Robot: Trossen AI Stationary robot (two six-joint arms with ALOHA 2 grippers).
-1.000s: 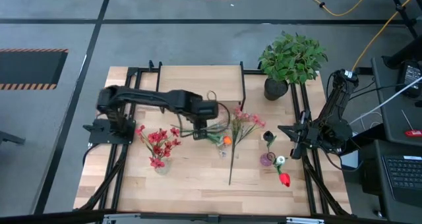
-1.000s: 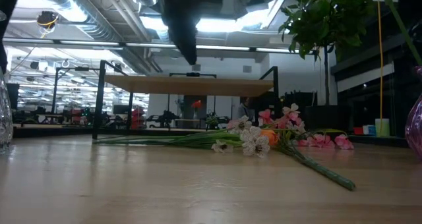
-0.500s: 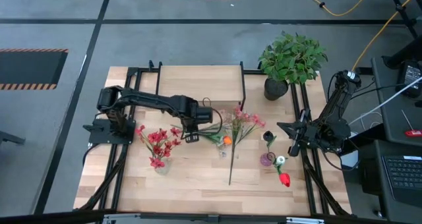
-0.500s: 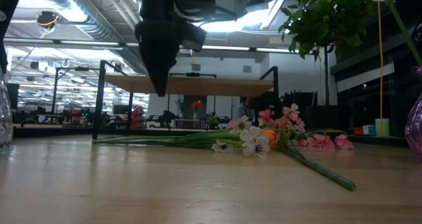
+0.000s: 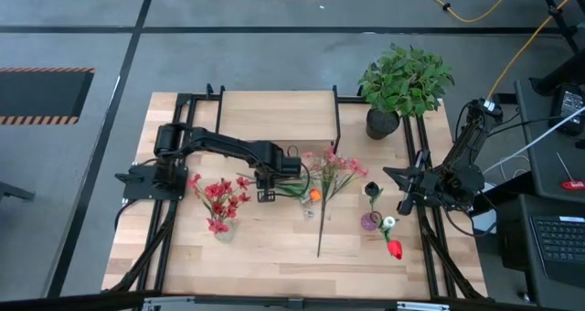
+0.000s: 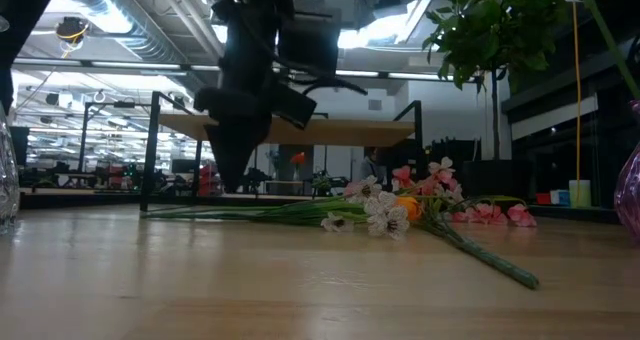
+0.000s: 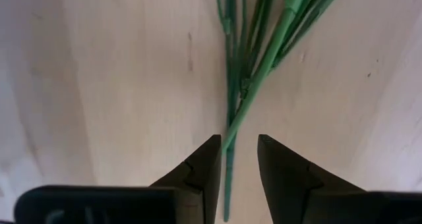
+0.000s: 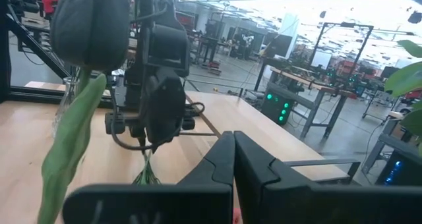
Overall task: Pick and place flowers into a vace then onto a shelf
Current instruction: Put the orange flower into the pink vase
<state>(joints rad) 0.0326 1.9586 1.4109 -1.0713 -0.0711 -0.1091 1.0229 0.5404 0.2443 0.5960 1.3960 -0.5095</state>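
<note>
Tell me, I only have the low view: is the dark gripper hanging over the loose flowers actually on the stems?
Observer: Left gripper is open; a green stem of the flowers lies between its jaws, unclamped.
Operator: Where's the other arm?
Observer: Right gripper waits at the table's right edge, jaws shut and empty.
Operator: Any flowers already in a vase?
Observer: Yes, red flowers stand in a clear vase on the left.
</note>
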